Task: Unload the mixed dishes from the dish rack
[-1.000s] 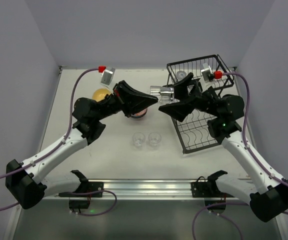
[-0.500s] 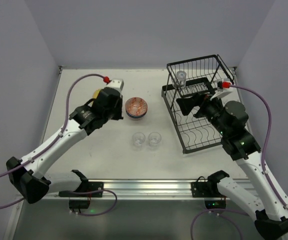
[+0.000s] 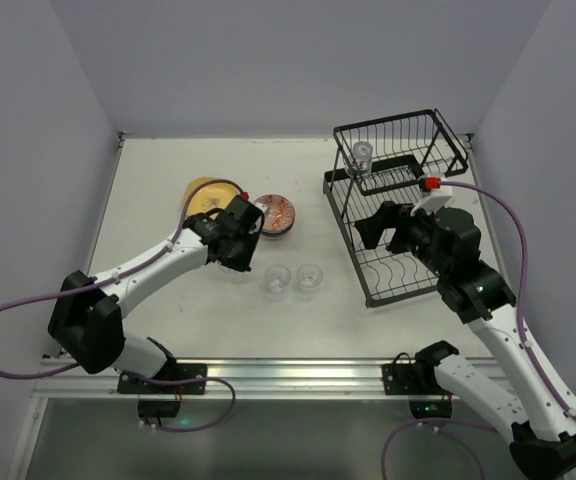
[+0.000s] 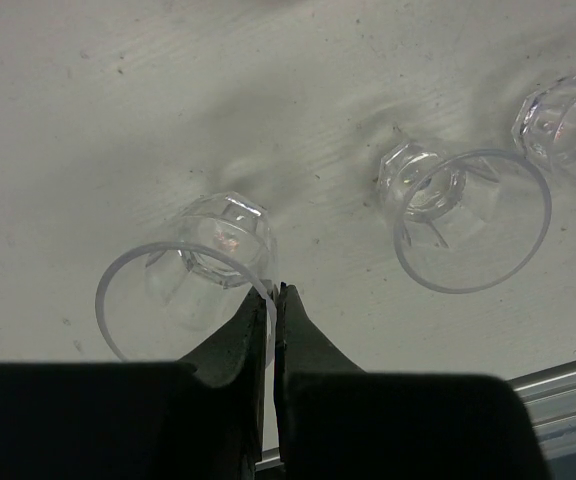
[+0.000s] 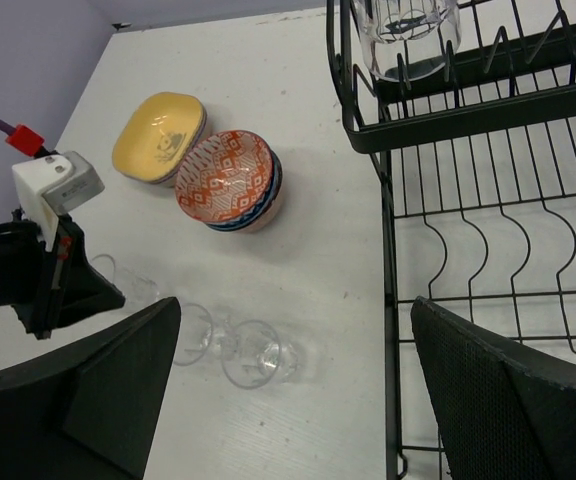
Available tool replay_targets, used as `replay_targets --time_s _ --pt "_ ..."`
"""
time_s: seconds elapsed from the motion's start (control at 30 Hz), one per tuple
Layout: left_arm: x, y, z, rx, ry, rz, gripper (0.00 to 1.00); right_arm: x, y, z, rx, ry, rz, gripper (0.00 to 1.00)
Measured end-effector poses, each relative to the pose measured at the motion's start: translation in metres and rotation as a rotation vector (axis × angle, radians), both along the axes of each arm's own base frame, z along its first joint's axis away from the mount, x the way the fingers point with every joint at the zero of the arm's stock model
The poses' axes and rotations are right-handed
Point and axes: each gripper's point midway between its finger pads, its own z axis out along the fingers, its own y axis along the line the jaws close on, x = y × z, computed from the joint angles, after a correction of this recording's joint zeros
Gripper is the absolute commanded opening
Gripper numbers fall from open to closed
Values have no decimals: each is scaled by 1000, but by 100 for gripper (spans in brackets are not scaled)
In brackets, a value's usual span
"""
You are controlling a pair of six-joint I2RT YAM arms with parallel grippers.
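Fingers of the left gripper [image 4: 273, 298] pinch the rim of a clear glass [image 4: 183, 262], hiding its near edge; right gripper [image 5: 296, 320] gapes wide, holding nothing.

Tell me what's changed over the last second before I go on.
The left gripper, which met the right gripper mid-table over a glass, has come down and pinches that glass's rim just above the table, left of the two standing glasses. The right gripper pulled back over the dish rack, open. The bowls, yellow plate, those two glasses and the rack's glass stayed put.
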Motion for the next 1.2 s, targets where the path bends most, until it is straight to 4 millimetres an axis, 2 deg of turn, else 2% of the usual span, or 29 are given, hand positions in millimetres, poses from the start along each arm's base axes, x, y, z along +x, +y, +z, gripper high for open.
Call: replay_targets --time_s 0.2,0.57,0.67,0.7,0.77,0.87,0.93,1.0,1.07,1.13,1.2 --pt "-5 -7 -27 28 75 -32 0 -3 -2 -5 -19 7 5 99" --pt "-18 -30 -41 29 92 -111 0 -4 -2 -7 -35 11 14 99" --pt "-20 -31 -44 39 97 -113 1 -5 -2 -8 -37 12 17 99" --pt "-20 -30 -44 42 95 -110 4 -5 -2 -8 -37 12 18 99" --pt "-19 -29 -44 46 91 -106 19 -6 -2 -6 -34 8 22 99" --pt "-18 -29 -44 48 89 -91 30 -8 -1 -4 -29 2 29 99" --pt "-18 -28 -44 52 84 -84 32 -9 0 -4 -27 1 35 99" --pt "-17 -26 -41 53 74 -81 42 -9 0 -4 -27 2 39 99" --pt "-16 -25 -33 43 52 -70 53 -9 1 -5 -27 5 44 99" --pt "-13 -24 -20 32 19 -56 61 -8 3 -7 -28 16 52 99" --pt "-7 -23 3 11 -43 -38 74 -6 5 -11 -33 32 53 99"
